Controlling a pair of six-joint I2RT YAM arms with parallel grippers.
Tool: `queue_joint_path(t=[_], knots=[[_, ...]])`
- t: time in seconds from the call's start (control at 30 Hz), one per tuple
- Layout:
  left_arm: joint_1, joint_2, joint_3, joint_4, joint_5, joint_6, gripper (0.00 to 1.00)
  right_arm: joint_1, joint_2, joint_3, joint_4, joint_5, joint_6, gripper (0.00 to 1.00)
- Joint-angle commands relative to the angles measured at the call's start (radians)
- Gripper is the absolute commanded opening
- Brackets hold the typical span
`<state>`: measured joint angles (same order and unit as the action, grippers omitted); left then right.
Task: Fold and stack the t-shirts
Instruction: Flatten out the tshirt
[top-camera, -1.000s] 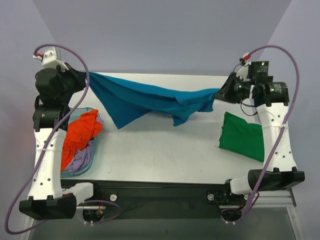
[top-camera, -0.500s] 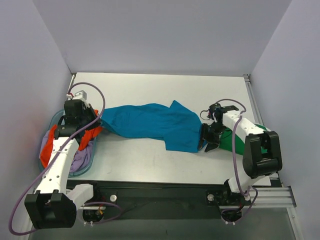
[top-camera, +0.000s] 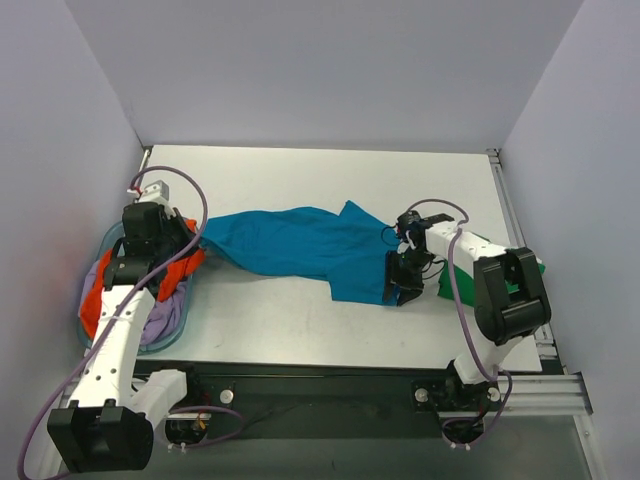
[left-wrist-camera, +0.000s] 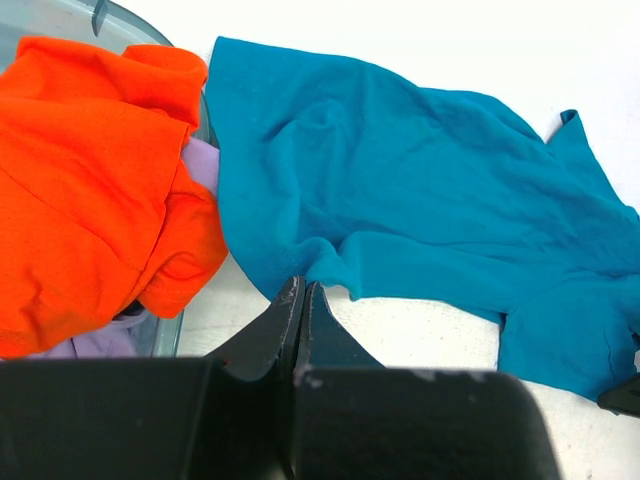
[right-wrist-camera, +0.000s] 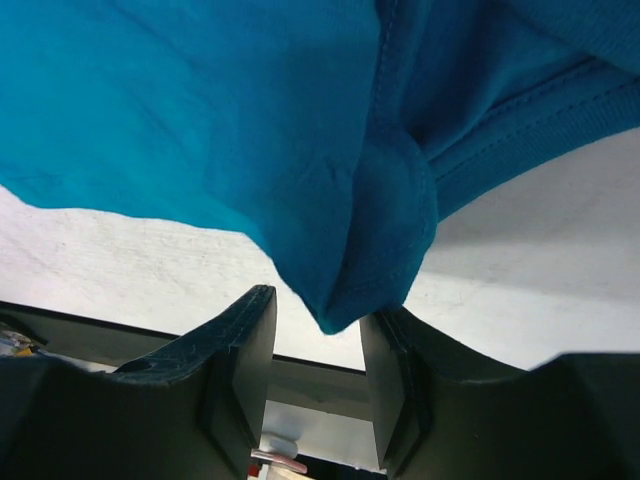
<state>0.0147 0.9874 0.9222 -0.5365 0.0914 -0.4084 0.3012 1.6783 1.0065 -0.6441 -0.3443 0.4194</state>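
The teal-blue t-shirt (top-camera: 300, 245) lies crumpled across the middle of the table. My left gripper (top-camera: 197, 240) is at its left end, next to the basket. In the left wrist view its jaws (left-wrist-camera: 301, 285) are pressed shut, pinching a fold of the teal shirt's (left-wrist-camera: 400, 200) edge. My right gripper (top-camera: 403, 283) is at the shirt's right corner. It (right-wrist-camera: 318, 305) stands open, and the teal corner (right-wrist-camera: 370, 250) hangs loose between the fingers, brushing the right one. A green t-shirt (top-camera: 473, 246) lies partly hidden under the right arm. Orange (top-camera: 95, 300) and lavender (top-camera: 160, 310) t-shirts fill the basket.
The light blue plastic basket (top-camera: 175, 325) sits at the table's left edge, and its rim (left-wrist-camera: 130, 15) is close to my left gripper. The orange shirt (left-wrist-camera: 90, 170) spills over that rim. White walls close in the far and side edges.
A second ago both grippers held the teal shirt stretched in the air. It now lies on the table. The right gripper has opened, released its corner and shifted slightly left.
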Motion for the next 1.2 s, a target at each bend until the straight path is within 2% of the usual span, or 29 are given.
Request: queue_joint_path(t=[0.0,0.3,0.47,0.97,1.17], knots=[[0.001,-0.032,-0.002,0.003,-0.001,-0.001,0.0,0.006,0.024,0.024,-0.029,0.024,-0.001,0.39],[0.001,-0.035,-0.003,-0.01,-0.015,0.008,0.0,0.019,0.003,0.03,-0.04,0.01,-0.001,0.34],[0.002,-0.033,-0.002,-0.011,-0.016,0.014,0.0,0.026,0.008,0.046,-0.072,0.013,-0.001,0.27],[0.001,-0.043,-0.02,-0.025,-0.022,0.022,0.0,0.05,0.0,0.099,-0.186,0.056,-0.002,0.31],[0.001,-0.039,-0.016,-0.026,-0.032,0.025,0.0,0.064,0.04,0.112,-0.183,0.034,-0.013,0.28]])
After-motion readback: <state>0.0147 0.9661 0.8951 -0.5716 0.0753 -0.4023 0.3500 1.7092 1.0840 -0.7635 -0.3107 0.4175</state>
